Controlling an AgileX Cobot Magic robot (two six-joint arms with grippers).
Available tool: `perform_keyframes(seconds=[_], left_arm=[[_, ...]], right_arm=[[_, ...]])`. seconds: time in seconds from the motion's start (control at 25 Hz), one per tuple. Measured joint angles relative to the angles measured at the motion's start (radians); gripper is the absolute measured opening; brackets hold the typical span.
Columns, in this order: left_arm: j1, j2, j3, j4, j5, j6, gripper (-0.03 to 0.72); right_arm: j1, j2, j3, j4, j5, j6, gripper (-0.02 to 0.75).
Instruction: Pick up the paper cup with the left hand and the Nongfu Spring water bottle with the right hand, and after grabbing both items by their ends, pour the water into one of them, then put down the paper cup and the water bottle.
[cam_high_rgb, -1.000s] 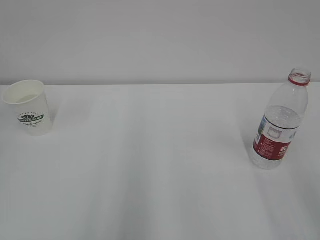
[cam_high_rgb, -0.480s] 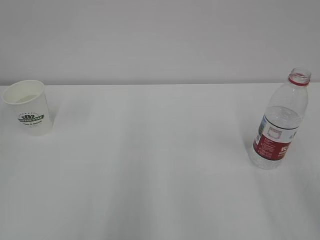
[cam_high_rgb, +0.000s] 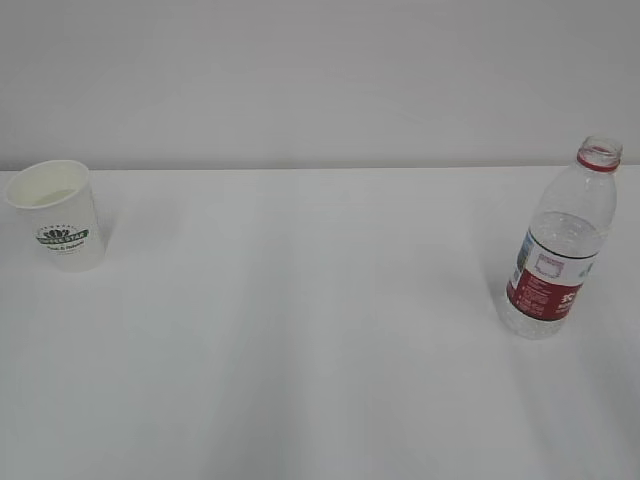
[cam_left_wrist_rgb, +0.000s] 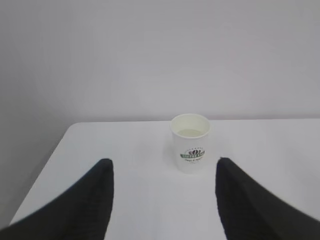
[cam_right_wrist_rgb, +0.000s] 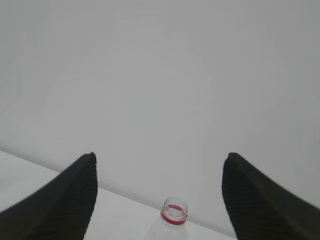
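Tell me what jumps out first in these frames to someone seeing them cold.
On a bare white table, two things stand far apart: the paper cup with its green logo at the far left and the uncapped, red-labelled Nongfu Spring water bottle at the right. Each wrist view frames its target between spread black fingers: the left pincer faces the cup, the right pincer sits above the bottle's neck, neither touching.
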Motion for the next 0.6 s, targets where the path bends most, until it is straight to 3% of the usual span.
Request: perform_keyframes(seconds=[0.6], left_arm=[[0.0,-0.003,-0.042,-0.03,0.196,0.023,0.464]], right_arm=[[0.0,0.0,0.0,0.0,0.012,0.0,0.587]])
